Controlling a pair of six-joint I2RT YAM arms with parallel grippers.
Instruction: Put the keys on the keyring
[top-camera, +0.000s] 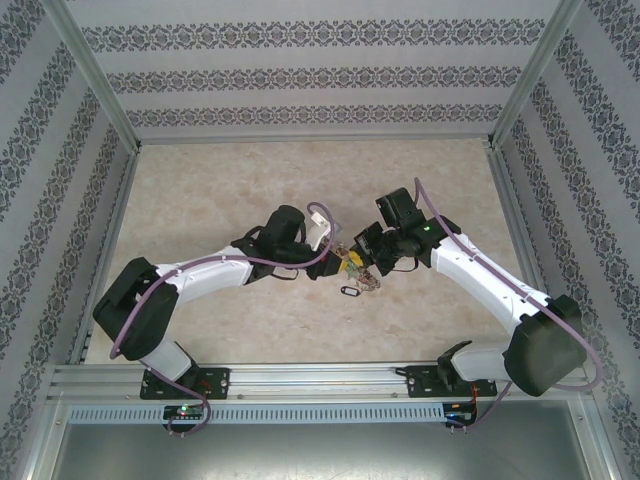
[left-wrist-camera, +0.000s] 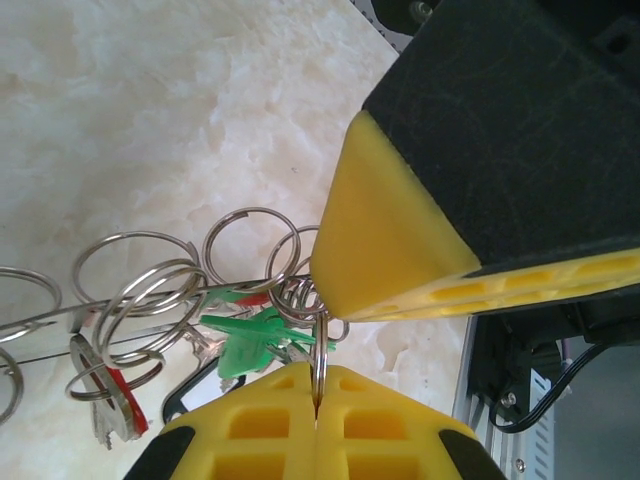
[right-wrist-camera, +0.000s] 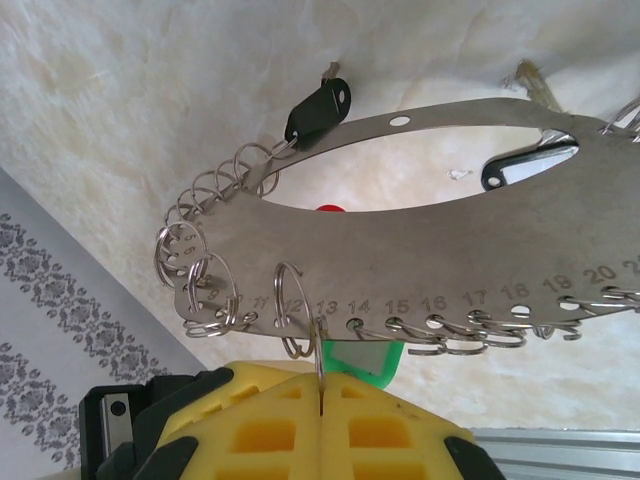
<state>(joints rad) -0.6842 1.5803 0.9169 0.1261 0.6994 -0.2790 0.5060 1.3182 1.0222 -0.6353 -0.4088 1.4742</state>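
Marbled beige tabletop (top-camera: 250, 180), patterned wallpaper walls (top-camera: 300, 70), alu frame rails (top-camera: 300, 378), even light

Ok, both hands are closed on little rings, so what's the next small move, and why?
Probably hold the right hand still and have the left hand gently tilt its ring toward the green key. Both hands are shut on thin rings edge-on; the right one's hangs from the keyring, and the green key lies just beside the left ring.

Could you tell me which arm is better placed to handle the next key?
Probably the left: the green-headed key sits beside its jaws, though they too pinch a thin ring, while the right jaws, shut on a small wire ring, steady the grey numbered metal keyring.
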